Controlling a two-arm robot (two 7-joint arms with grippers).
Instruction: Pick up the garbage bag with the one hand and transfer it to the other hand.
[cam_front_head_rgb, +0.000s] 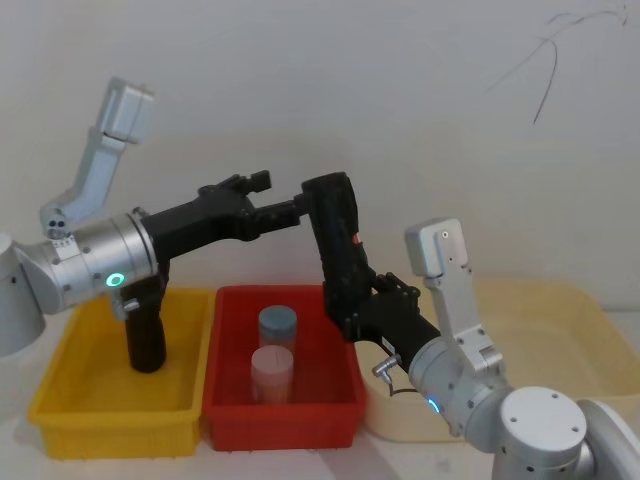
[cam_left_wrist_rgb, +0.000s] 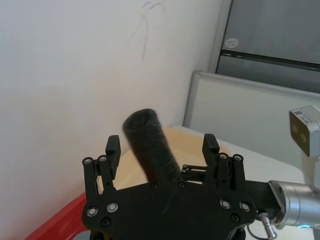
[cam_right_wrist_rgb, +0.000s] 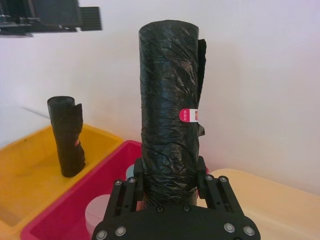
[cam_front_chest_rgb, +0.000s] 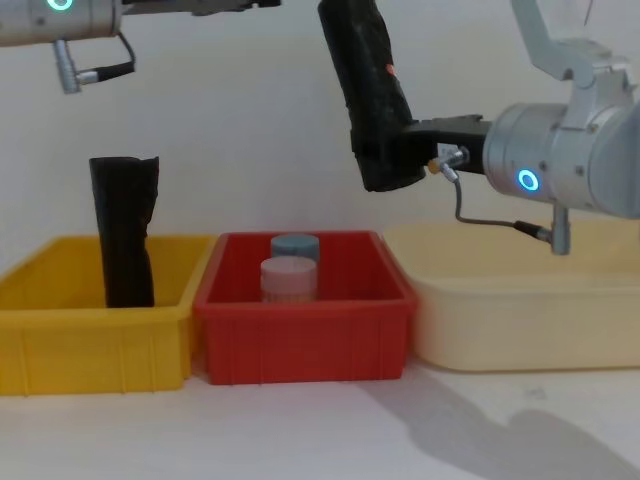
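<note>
Two grippers meet at the garbage bag (cam_front_head_rgb: 338, 235): right gripper (cam_right_wrist_rgb: 170, 172) pinches its lower end, hiding it; left gripper (cam_left_wrist_rgb: 161, 144) stands spread at its top, contact unclear.

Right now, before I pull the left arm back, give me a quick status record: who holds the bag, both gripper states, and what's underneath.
garbage bag: black roll, near upright, in the air over the red bin
right gripper: shut on the roll's lower end
left gripper: open, straddling the roll's upper end, gaps on both sides
underneath: two jars in the red bin; second black roll standing in the yellow bin; cream tray on the right
handover: the right side appears to carry the bag alone
</note>
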